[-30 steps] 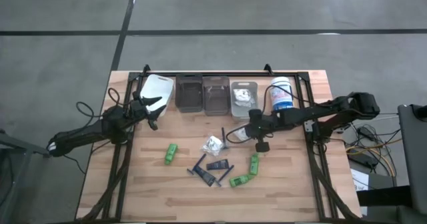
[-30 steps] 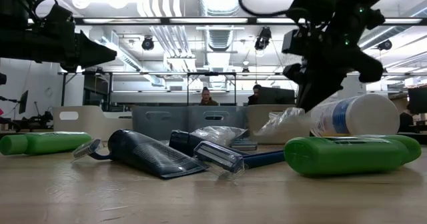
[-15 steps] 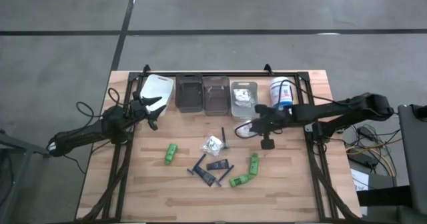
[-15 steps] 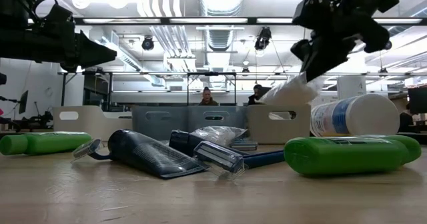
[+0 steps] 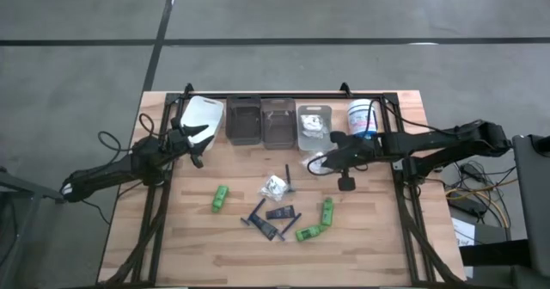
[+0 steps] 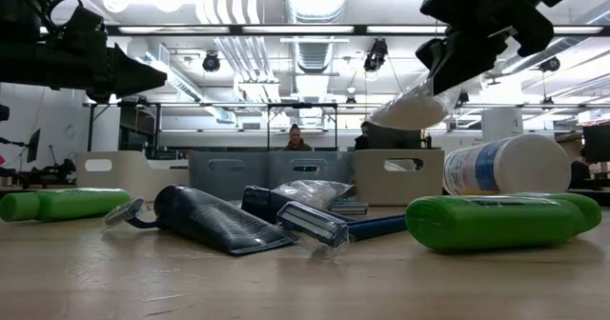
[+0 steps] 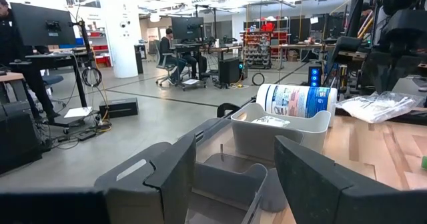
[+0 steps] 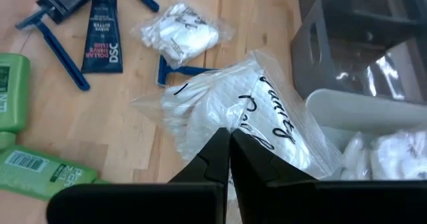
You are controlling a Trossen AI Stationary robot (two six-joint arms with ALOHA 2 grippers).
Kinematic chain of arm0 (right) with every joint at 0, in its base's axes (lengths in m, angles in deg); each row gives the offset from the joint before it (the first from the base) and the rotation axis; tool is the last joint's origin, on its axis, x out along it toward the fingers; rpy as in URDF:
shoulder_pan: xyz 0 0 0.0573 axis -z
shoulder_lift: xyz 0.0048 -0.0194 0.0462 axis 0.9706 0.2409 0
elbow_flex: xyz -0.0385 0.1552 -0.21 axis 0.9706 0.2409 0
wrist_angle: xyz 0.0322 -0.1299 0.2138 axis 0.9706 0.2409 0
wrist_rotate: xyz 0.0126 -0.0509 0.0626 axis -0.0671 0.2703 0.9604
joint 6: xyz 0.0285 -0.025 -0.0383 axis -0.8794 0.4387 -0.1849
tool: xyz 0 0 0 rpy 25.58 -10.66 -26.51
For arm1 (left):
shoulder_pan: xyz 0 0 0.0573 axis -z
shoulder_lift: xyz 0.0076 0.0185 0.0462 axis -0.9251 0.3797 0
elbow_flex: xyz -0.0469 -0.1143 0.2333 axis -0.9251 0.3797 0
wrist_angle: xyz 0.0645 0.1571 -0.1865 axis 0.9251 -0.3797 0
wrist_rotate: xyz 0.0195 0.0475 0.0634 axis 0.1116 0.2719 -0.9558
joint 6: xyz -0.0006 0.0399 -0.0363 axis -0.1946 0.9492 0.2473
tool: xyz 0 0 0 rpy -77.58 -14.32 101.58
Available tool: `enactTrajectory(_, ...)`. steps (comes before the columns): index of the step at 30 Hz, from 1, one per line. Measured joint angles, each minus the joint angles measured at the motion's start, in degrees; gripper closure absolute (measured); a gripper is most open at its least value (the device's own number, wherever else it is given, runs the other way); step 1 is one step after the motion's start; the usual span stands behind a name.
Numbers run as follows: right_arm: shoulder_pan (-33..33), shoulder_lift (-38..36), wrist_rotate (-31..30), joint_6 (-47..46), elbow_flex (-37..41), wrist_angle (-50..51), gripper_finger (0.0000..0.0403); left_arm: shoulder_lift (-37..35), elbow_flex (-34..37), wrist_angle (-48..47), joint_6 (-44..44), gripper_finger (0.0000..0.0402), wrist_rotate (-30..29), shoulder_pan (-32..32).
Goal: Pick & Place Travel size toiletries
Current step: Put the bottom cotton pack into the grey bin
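Note:
My right gripper (image 5: 331, 157) is shut on a clear packet with white contents (image 5: 316, 163), held in the air just in front of the white bin (image 5: 313, 136). On the table lie another packet (image 5: 275, 186), dark blue razors (image 5: 257, 212), two dark tubes (image 8: 101, 34) and three green bottles (image 5: 220, 197) (image 5: 327, 210) (image 5: 309, 233). More packets sit inside the white bin (image 8: 393, 147). My left gripper (image 7: 233, 177) is open and waits by the white bin at the far left (image 5: 204, 113). My right gripper pinches the packet between its two shut fingers (image 8: 215, 156) at the packet's edge (image 8: 231, 132). The packet is lifted clear of the table and slants down from the fingers (image 6: 415, 106).
A row stands along the far edge: a white bin, a dark bin (image 5: 243, 121), a clear bin (image 5: 278, 121), the white bin with packets, and a white tub with a blue label (image 5: 363, 121) lying on its side. People sit at desks in the room beyond.
My right gripper has risen, staying shut on the packet. The packet, whose lower end was near the table a second ago, now hangs well clear of it.

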Motion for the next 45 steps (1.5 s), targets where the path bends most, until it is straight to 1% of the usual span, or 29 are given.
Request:
enactTrajectory(7, 2.4, 0.0, -0.2, 1.7, -1.7, 0.8, 0.0394, 0.0, 0.0, 0.0, 0.0, 0.0195, 0.0, 0.0)
enactTrajectory(19, 13.0, 0.0, -0.2, 3.5, -1.8, 1.1, 0.0394, 0.0, 0.0, 0.0, 0.0, 0.0195, 0.0, 0.0)
enactTrajectory(26, 17.6, 0.0, -0.2, 4.3, -1.8, 1.0, 0.0394, 0.0, 0.0, 0.0, 0.0, 0.0195, 0.0, 0.0)
enactTrajectory(32, 19.7, 0.0, -0.1, 5.0, -1.8, 0.1, 0.0394, 0.0, 0.0, 0.0, 0.0, 0.0195, 0.0, 0.0)
enactTrajectory(38, 19.9, 0.5, 0.0, 5.2, -1.8, -0.6, 0.0394, 0.0, 0.0, 0.0, 0.0, 0.0195, 0.0, 0.0)
enactTrajectory(45, 20.0, 4.3, 0.0, 5.9, -1.8, -0.8, 0.0394, 0.0, 0.0, 0.0, 0.0, 0.0195, 0.0, 0.0)
